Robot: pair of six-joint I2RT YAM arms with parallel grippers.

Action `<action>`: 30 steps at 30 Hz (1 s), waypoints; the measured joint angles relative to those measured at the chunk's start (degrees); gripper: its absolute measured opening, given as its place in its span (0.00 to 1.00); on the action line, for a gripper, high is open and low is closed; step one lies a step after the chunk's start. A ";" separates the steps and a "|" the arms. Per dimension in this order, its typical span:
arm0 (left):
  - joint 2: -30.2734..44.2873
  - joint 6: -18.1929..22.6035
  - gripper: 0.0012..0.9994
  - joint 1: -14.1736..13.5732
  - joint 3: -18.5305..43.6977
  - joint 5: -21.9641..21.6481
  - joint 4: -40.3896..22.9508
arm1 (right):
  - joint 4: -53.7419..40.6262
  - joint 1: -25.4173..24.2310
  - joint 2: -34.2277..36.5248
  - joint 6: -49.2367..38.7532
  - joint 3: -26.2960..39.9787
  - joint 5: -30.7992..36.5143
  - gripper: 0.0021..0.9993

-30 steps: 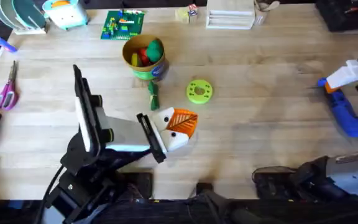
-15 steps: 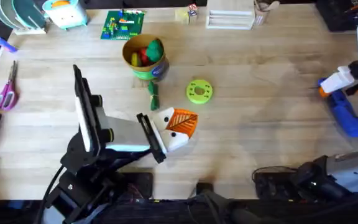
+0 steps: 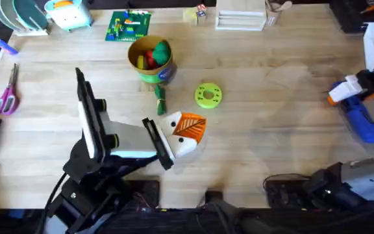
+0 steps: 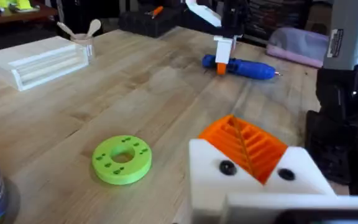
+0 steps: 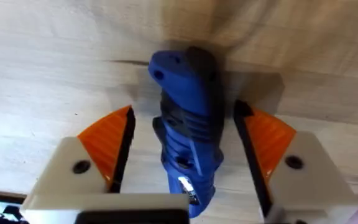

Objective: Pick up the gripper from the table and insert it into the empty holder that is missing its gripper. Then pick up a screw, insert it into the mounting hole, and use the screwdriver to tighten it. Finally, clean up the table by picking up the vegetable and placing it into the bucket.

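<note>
At the far left of the overhead frame, pink-handled scissors [image 3: 6, 95] lie on the table [image 3: 271, 130], well clear of the action. Moving right, the left arm rises from the lower left and its gripper [image 3: 186, 133] sits low at centre frame. Its white fingers are there with the orange gripper pads fixed on them. In the left wrist view the orange ribbed pads are at the tips of the white fingers [image 4: 260, 186]; whether that claw is open or closed, I cannot tell.

Above it, the yellow bucket [image 3: 151, 62] stands in the upper middle, with red and green toy produce inside. The dark green vegetable [image 3: 160, 99] lies on the table just below the bucket, touching or almost touching its base. To the right of that sits the lime-green disc [image 3: 208, 95], flat on the wood, also plain in the left wrist view [image 4: 122, 160].

Now to the right edge: the blue screwdriver [image 3: 359, 119] lies on the table with its bit pointing to the lower right. The right gripper [image 3: 350, 91] is over its upper end. From the right wrist, the claw [image 5: 185, 152] is spread wide, straddling the screwdriver [image 5: 187, 118], with gaps between the orange pads [image 5: 107, 143] and the blue body on both sides.
</note>
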 joint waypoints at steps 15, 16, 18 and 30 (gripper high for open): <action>0.00 0.00 0.00 0.01 0.00 -0.39 -0.02 | 2.29 -0.28 -0.05 -0.47 -0.37 1.45 0.48; -0.01 0.00 0.00 0.01 0.00 -0.39 -0.01 | 2.37 -0.28 -0.05 -0.44 -0.37 1.64 0.43; 0.00 0.00 0.00 0.01 0.00 -0.39 -0.02 | 2.49 -0.28 -0.05 -0.43 -0.37 1.73 0.30; 0.00 0.00 0.00 0.01 0.00 -0.41 -0.02 | 2.36 -0.26 -0.03 -0.65 -0.62 1.20 0.02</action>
